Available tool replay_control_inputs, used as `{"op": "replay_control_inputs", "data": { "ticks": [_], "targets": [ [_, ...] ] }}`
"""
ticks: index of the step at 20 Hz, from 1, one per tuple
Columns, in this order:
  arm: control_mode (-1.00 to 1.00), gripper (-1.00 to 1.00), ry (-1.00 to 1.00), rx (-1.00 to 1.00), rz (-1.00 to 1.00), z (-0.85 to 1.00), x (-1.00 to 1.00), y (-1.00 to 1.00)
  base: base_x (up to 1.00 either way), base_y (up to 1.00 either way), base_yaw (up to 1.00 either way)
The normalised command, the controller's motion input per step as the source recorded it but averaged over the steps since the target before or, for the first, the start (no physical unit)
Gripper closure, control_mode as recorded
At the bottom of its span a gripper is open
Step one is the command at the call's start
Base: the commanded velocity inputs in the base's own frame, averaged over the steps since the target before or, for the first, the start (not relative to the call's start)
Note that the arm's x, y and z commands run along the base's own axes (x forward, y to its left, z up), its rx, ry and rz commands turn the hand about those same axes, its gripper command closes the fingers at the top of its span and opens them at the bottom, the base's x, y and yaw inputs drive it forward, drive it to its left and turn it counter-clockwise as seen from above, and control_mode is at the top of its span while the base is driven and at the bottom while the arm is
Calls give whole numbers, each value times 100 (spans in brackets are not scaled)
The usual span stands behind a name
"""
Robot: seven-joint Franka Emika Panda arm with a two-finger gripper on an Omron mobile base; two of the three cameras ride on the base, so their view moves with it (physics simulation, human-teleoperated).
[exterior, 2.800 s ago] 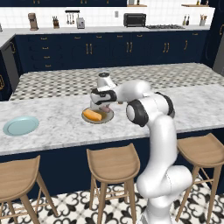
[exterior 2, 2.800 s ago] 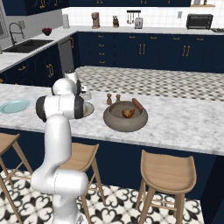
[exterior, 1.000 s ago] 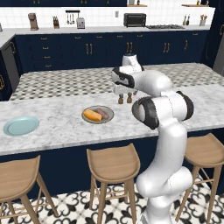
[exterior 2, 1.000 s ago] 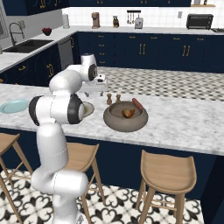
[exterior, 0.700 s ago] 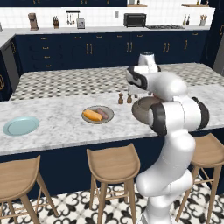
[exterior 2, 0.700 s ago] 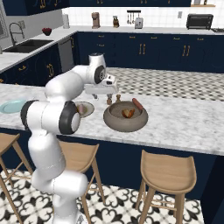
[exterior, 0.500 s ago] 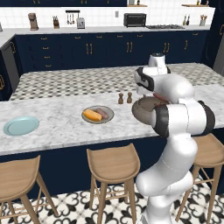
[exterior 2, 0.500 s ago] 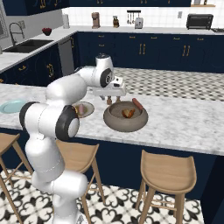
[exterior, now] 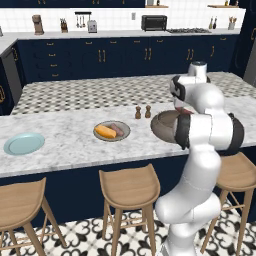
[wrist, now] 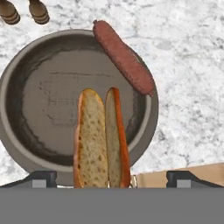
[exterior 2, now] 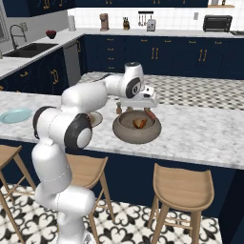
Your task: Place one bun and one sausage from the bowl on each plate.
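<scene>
End effector [wrist: 112, 178] fingers wide apart, empty, above bowl [wrist: 26, 78], bun [wrist: 100, 140] directly below it, sausage [wrist: 124, 57] on far rim, marble desk [wrist: 188, 65] beneath.

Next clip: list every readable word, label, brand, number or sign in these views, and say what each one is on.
None: no readable text.
The bowl, bun, sausage, both plates and the two shakers are unmarked.
The toaster oven shows no legible marking; it is too small to tell.
</scene>
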Motion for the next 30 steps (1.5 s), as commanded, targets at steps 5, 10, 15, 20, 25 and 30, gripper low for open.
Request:
{"op": "replay_control_inputs", "data": {
  "ticks": [5,10,15,20,25,30],
  "targets": [
    [-100,-100,0,0,5,-23,-10,6,0,0,0],
    [-100,-100,-1,0,5,-28,-39,11,0,0,0],
    [-100,-100,7,0,12,-21,2,11,0,0,0],
    [-100,-100,13,0,3,-5,9,-13,0,0,0],
    [-100,-100,7,0,0,-33,0,-6,0,0,0],
    [-100,-100,0,0,2,-19,0,0,0,0,0]
  ]
}}
